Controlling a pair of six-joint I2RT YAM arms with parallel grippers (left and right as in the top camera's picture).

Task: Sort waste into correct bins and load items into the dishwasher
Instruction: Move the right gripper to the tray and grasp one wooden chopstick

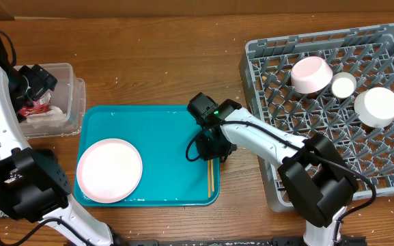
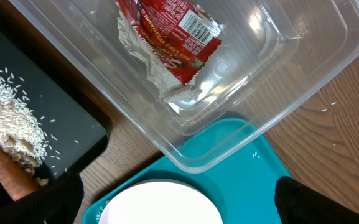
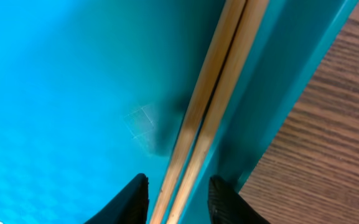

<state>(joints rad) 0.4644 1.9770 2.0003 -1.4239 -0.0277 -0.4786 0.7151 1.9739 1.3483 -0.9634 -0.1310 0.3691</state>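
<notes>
Straddling the 2 thin wooden chopsticks along the teal rectangular plastic tray's 4 o'clock edge, the right gripper is closing, so dishwasher loading seems underway, calling next for a pinch and a lift toward the grey lattice plastic dish rack at 2 o'clock.

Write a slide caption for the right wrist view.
Closing right gripper straddles wooden chopsticks lying at the edge of the teal tray.

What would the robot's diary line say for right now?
right gripper: closing, astride chopsticks on teal tray | left gripper: open, by clear tub | pink plate: on tray | rack: pink bowl, white bowl, cup
</notes>
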